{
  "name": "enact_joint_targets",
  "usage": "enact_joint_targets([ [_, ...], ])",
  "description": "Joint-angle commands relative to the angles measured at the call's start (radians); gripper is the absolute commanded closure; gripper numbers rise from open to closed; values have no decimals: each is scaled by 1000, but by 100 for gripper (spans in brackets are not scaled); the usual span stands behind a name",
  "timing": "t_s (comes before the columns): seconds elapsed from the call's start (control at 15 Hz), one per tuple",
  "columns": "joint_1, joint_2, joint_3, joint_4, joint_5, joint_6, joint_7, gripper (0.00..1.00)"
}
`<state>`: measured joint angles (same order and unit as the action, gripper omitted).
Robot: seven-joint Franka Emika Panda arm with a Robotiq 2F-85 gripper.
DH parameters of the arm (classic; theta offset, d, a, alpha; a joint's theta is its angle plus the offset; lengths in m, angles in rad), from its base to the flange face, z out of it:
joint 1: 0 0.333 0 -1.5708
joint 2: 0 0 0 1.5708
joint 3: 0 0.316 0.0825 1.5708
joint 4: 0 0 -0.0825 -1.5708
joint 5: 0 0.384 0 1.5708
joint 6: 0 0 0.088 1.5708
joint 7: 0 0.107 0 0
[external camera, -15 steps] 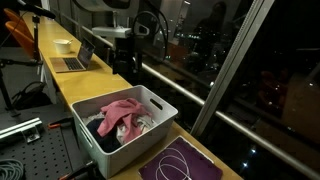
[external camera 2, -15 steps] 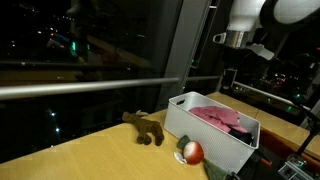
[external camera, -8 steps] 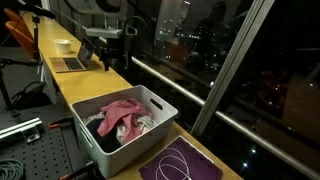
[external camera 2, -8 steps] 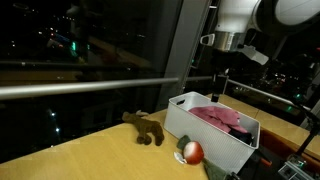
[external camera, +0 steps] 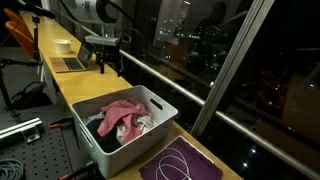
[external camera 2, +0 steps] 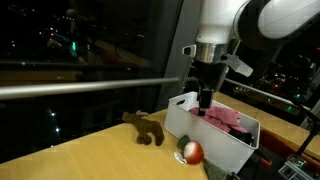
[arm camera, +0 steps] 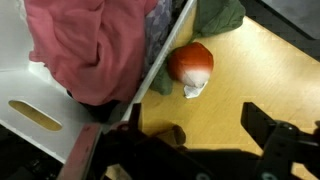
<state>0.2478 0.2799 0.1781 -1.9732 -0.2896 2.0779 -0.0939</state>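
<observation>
Gripper (external camera 2: 205, 100) was spread wide with nothing between the jaws, and it touched nothing. In both exterior views it hung pointing down from the arm, above the table (external camera 2: 90, 155).

In an exterior view it sat over the table just outside the white bin (external camera 2: 215, 138), clear of the rim. The wrist view agreed: gripper (arm camera: 180, 150) looked down on the bin wall (arm camera: 40, 105) and the tabletop beside it. Both fingers (arm camera: 275, 135) were dark and blurred at the bottom edge.

Pink cloth (arm camera: 80, 50) lay heaped inside the bin and filled most of it. The same cloth (external camera: 122, 112) lay on top of darker and lighter laundry in an exterior view.

Red-and-white ball (arm camera: 190, 63) sat on the table just outside the bin, close against the wall. A green cloth (arm camera: 220, 15) lay right next to it. In an exterior view the ball (external camera 2: 190, 152) sat by the middle of the bin's long front wall.

1 brown toy animal (external camera 2: 145, 128) stood on the table near the bin, apart from it.

In the exterior view from the bin's far end, gripper (external camera: 110, 68) hung beyond the bin. A laptop (external camera: 75, 60) sat further down the table. A purple mat (external camera: 185, 165) with a white cable (external camera: 175, 160) on it lay at the bin's near end.
</observation>
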Motion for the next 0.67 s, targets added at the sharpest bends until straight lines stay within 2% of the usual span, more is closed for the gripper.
enact_joint_targets([
  [0.0, 41, 97, 10, 83, -58, -27, 12, 0],
  [0.4, 134, 243, 3, 198, -198, -99, -28, 0],
  [0.6, 152, 326, -2, 267, -226, -147, -61, 0],
])
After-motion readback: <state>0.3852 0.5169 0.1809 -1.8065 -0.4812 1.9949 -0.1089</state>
